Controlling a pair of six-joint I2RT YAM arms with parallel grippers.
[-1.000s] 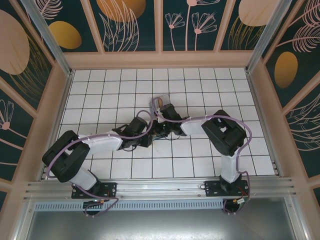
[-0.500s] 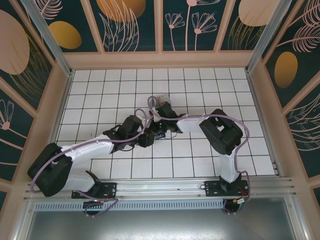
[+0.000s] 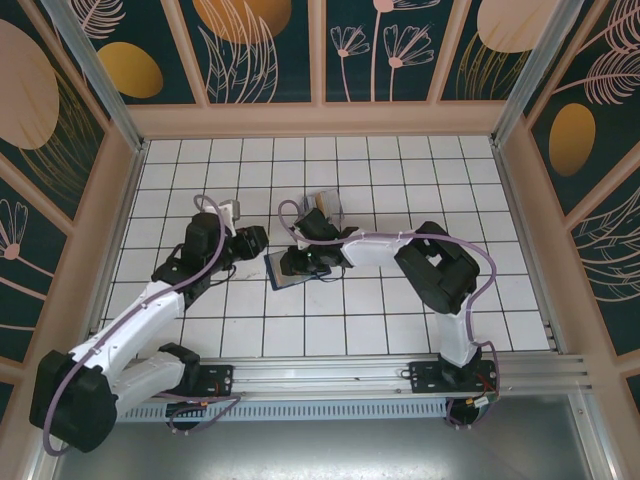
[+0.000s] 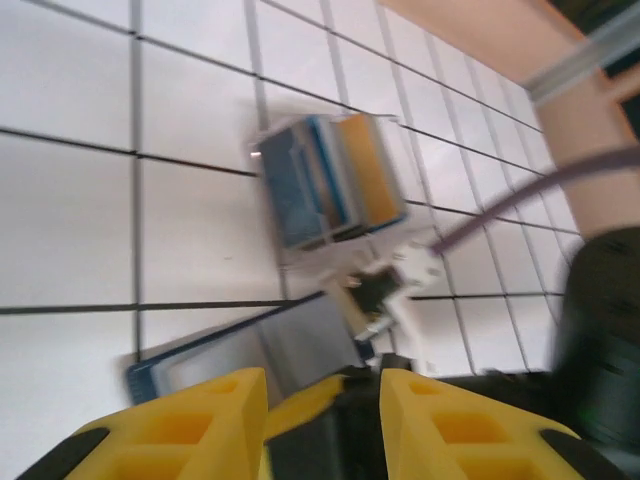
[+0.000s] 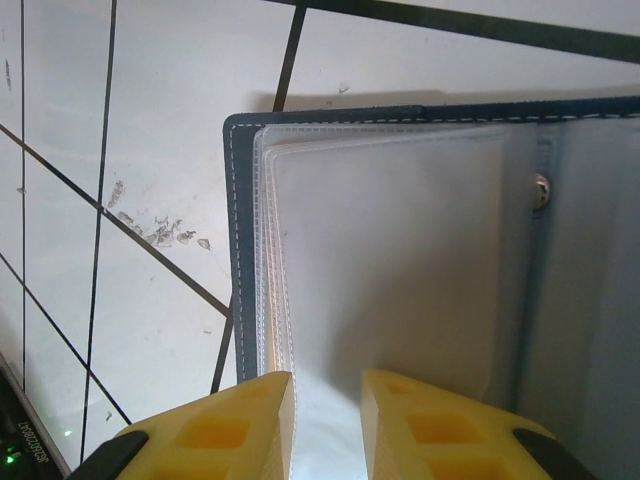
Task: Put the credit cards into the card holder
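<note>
The clear card holder [image 3: 327,203] stands on the tiles at mid-back; in the left wrist view the card holder [image 4: 330,180] has credit cards upright in it, bluish ones [image 4: 300,185] and a tan-gold one [image 4: 372,168]. A dark blue wallet [image 3: 283,272] lies open just in front of it. My right gripper [image 3: 297,263] hangs low over the wallet's clear sleeves [image 5: 390,260], and the right gripper [image 5: 328,375] has its jaws a narrow way apart with nothing pinched. My left gripper [image 3: 256,240] is left of the wallet; the left gripper [image 4: 325,375] is open and empty.
The white tiled floor [image 3: 400,330] is walled in by wooden panels on three sides. A metal rail [image 3: 320,375] runs along the near edge by the arm bases. The right arm's purple cable [image 4: 520,190] loops close to the card holder.
My left arm has swung back to the left, away from the wallet, and its jaws have parted. My right gripper has stayed low over the open wallet.
</note>
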